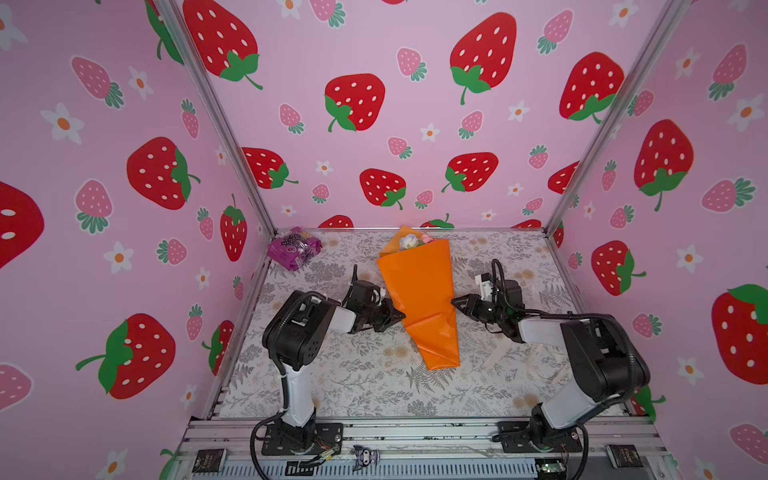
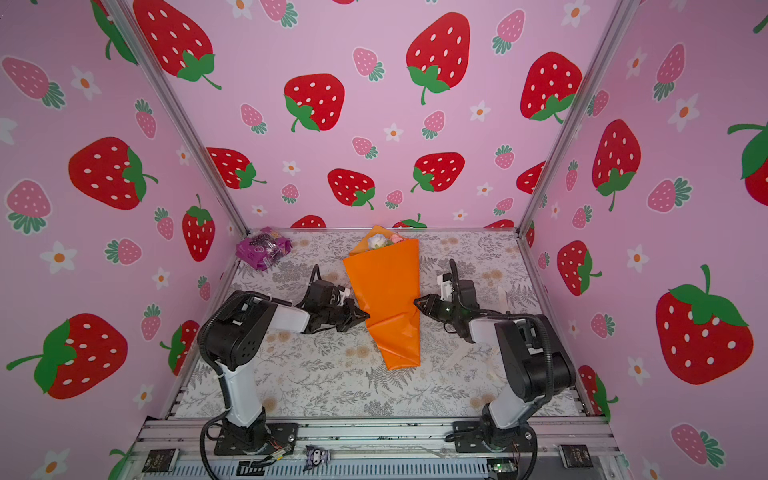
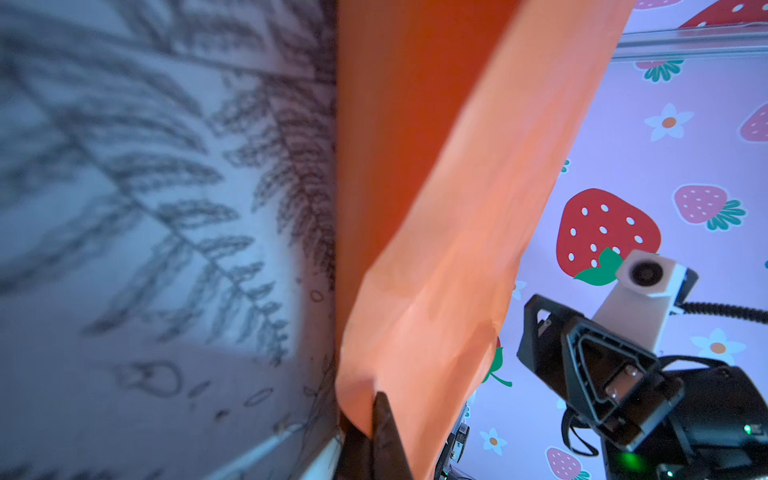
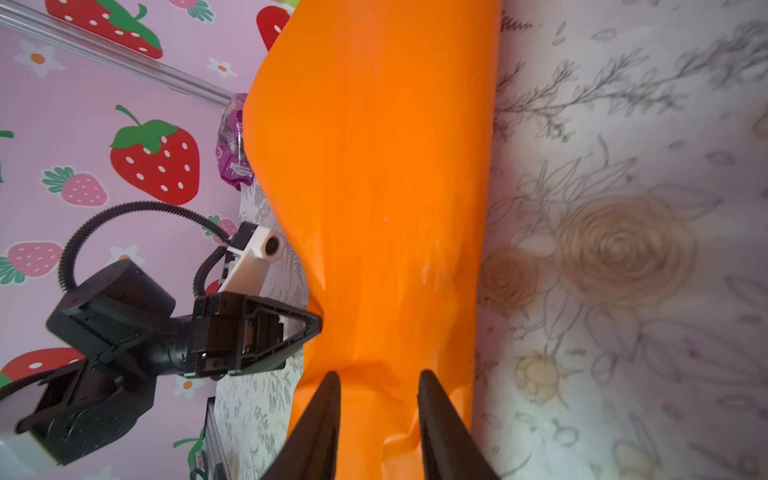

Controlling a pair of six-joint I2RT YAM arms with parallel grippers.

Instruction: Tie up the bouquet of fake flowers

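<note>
The left arm [image 1: 299, 328] and right arm [image 1: 590, 349] are reaching inward, low over the floral tabletop [image 1: 353, 374], flanking the bouquet of fake flowers [image 1: 417, 299] lying mid-table. The left gripper [image 1: 401, 316] is pinching its orange wrapping paper [image 2: 386, 291]; the right gripper [image 1: 454, 302] is gaping at the opposite edge. A purple packet [image 1: 294, 248] is lying far-left.

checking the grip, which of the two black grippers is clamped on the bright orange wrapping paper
The left gripper: its jaws are shut on the edge of the orange wrapping paper. The right gripper stands at the opposite edge with its jaws apart.
</note>
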